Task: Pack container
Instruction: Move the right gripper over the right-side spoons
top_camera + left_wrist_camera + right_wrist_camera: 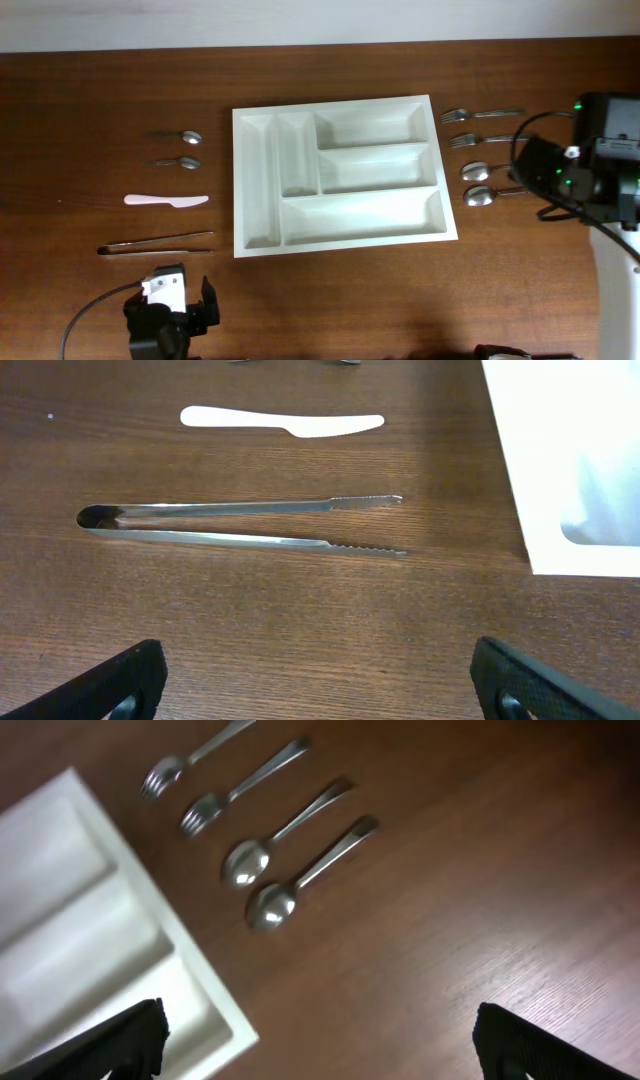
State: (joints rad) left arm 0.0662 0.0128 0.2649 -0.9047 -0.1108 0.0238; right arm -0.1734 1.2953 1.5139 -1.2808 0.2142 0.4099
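Steel tongs [240,525] fill the left wrist view, serrated tips sharp where overhead only blurs them. Left gripper [320,688] hangs just in front of them, jaws spread wide, nothing held. Right gripper [320,1042] is the same deal, wide apart and empty. White container [360,215] sits mid-table between both utensil rows.

Count:
- one tongs
- one pale pink knife [167,200]
- two small spoons [188,136]
- two bigger spoons [475,171]
- two forks [458,116]

Overhead: straight down, whole desk [100,90]. Left wrist: low, close, tongs [240,525] ahead. Right wrist: higher, over spoons [268,908]. All share container [317,160].
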